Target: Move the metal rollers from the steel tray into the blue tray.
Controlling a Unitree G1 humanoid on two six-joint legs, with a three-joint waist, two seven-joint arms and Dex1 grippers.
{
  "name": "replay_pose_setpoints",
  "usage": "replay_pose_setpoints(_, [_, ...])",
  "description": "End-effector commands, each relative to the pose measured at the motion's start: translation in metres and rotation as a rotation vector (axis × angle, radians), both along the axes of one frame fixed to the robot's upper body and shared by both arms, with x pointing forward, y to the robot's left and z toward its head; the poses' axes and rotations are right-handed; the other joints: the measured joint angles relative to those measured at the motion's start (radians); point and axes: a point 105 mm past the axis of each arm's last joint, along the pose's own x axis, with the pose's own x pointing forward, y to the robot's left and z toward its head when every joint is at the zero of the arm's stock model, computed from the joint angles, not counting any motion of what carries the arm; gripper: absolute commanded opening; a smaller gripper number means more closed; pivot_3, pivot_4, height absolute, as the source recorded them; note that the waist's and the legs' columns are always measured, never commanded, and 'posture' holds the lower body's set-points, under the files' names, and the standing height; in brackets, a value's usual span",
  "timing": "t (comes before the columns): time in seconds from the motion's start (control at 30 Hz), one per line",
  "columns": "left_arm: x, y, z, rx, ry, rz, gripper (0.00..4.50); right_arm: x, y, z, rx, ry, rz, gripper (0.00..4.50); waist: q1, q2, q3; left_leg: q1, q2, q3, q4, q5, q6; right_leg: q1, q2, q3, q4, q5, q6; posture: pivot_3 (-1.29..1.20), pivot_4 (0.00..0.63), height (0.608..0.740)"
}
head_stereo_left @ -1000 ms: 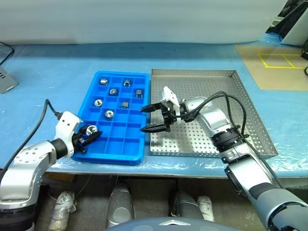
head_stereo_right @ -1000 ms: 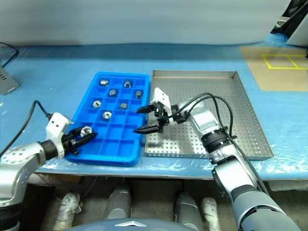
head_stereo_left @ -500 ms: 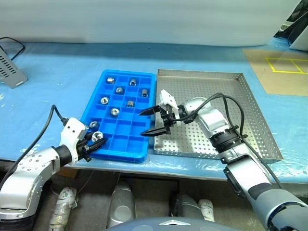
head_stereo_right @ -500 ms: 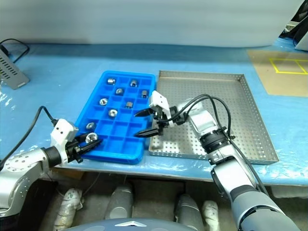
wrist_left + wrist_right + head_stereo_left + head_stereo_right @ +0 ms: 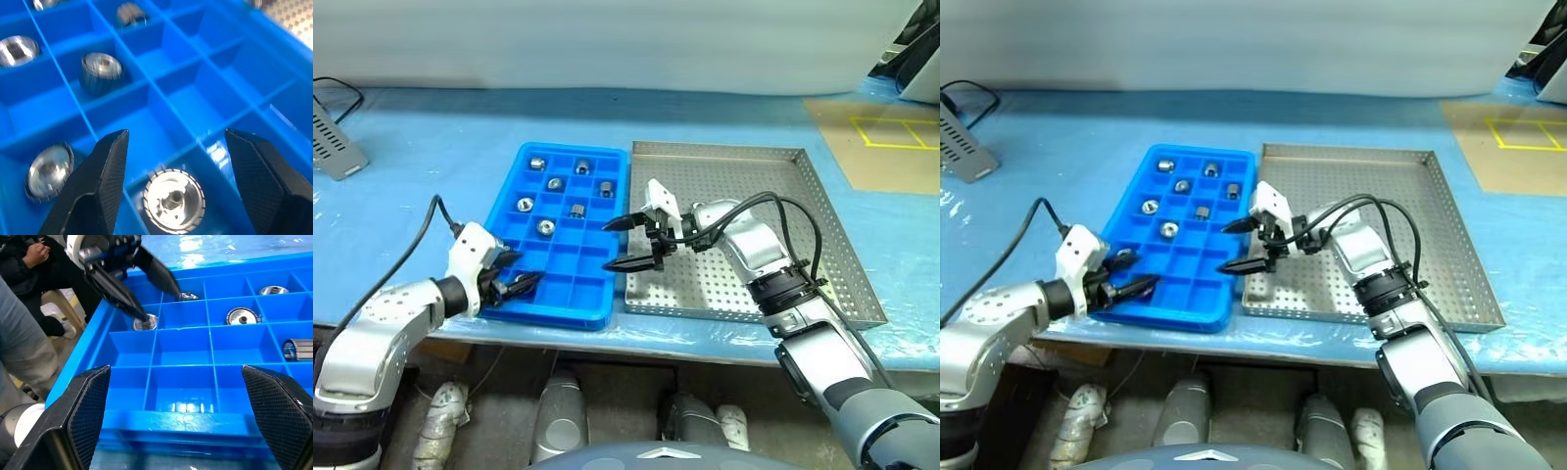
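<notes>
The left gripper (image 5: pixel 521 284) stood over the near-left corner of the blue tray (image 5: pixel 607 294), in the lower left of the head views, its jaws spread with nothing between them. In its wrist view a metal roller (image 5: pixel 174 200) lay directly below the gap between the two fingers, seated in a compartment with its bore facing up, so its long axis stood upright and clear of both fingers. It appeared freshly set down. A second roller (image 5: pixel 47 171) sat in the adjoining cell. Further rollers (image 5: pixel 546 227) occupied cells toward the far end of the blue tray.

The right gripper (image 5: pixel 628 243) hovered at centre frame over the seam between the blue tray and the steel tray (image 5: pixel 822 196), jaws wide apart and empty. No rollers could be seen on the steel tray's visible floor, so the transfer appeared complete or nearly so
</notes>
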Motion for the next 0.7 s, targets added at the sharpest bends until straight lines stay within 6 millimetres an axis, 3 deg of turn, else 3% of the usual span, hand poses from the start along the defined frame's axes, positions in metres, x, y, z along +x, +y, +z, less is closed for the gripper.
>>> replay_pose_setpoints(0.03, [0.007, -0.025, 0.029, -0.102, -0.079, -0.080, 3.31, 0.014, -0.025, 0.014, 0.025, -0.053, -0.087, 4.50, 0.000, 0.000, 0.000, 0.000, 0.000, 0.000, 0.001, 0.000, 0.000, 0.000, 0.000, 0.000, 0.001, 0.000, 0.000, 0.28, 0.150, 0.740])
replay_pose_setpoints(0.2, [0.020, -0.061, 0.028, -0.163, -0.051, -0.185, 3.31, 0.042, -0.060, 0.022, 0.025, -0.093, -0.276, 4.50, -0.018, 0.000, 0.000, 0.001, 0.000, 0.000, 0.008, 0.000, 0.000, 0.001, 0.000, 0.000, 0.004, 0.000, 0.000, 0.23, 0.150, 0.740])
replay_pose_setpoints(0.4, [0.025, -0.098, 0.018, -0.170, -0.012, -0.322, 3.31, 0.045, -0.070, 0.006, 0.018, -0.080, -0.346, 4.50, -0.048, 0.000, 0.000, -0.001, 0.000, 0.000, 0.008, 0.000, 0.002, 0.001, 0.001, 0.000, 0.003, 0.000, 0.000, 0.16, 0.150, 0.740])
replay_pose_setpoints(0.6, [0.032, -0.102, 0.018, -0.167, -0.011, -0.341, 3.31, 0.040, -0.064, -0.010, 0.041, -0.039, -0.374, 4.50, -0.069, -0.001, 0.000, -0.001, 0.000, 0.000, 0.008, -0.001, 0.003, 0.001, 0.001, 0.000, 0.003, 0.000, 0.000, 0.13, 0.150, 0.740])
replay_pose_setpoints(0.7, [0.034, -0.099, 0.014, -0.144, -0.010, -0.339, 3.31, 0.048, -0.069, -0.015, 0.048, -0.053, -0.441, 4.50, -0.078, -0.001, 0.000, -0.001, -0.001, 0.000, 0.008, -0.001, 0.003, 0.001, 0.000, -0.001, 0.003, 0.000, 0.000, 0.12, 0.150, 0.740])
